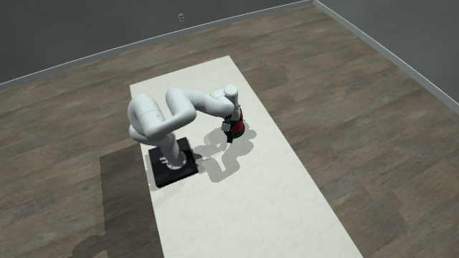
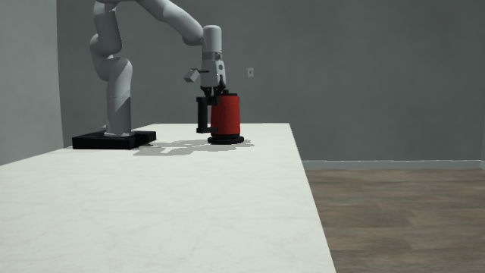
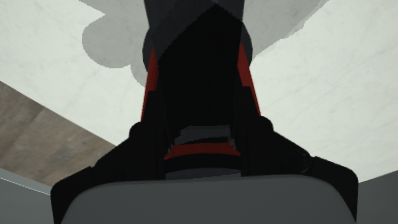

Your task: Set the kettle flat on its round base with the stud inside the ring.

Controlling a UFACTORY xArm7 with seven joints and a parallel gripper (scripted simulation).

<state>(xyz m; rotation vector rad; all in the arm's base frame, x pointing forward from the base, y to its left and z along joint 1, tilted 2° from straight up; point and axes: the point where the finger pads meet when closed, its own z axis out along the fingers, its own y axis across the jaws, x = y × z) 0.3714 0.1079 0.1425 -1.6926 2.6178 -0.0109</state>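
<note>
The red kettle (image 1: 238, 127) (image 2: 228, 115) (image 3: 202, 149) stands about upright over the round black base (image 2: 226, 140), with its dark foot against the disk. No gap shows between them in the exterior view. The base lies flat on the table. The stud and the ring are hidden, so their fit cannot be told. The black handle (image 1: 229, 137) (image 2: 202, 115) faces the arm's side. My gripper (image 2: 213, 101) (image 3: 199, 85) points down, shut on the upper part of the handle, close beside the body. The exact contact is hidden by dark parts.
The white table (image 1: 272, 193) (image 2: 151, 212) carries the arm's black mounting plate (image 1: 160, 179) (image 2: 100, 142), to the left of the kettle. The table's long edge runs beyond the kettle on the side away from the arm. The arm's shadow falls around the base.
</note>
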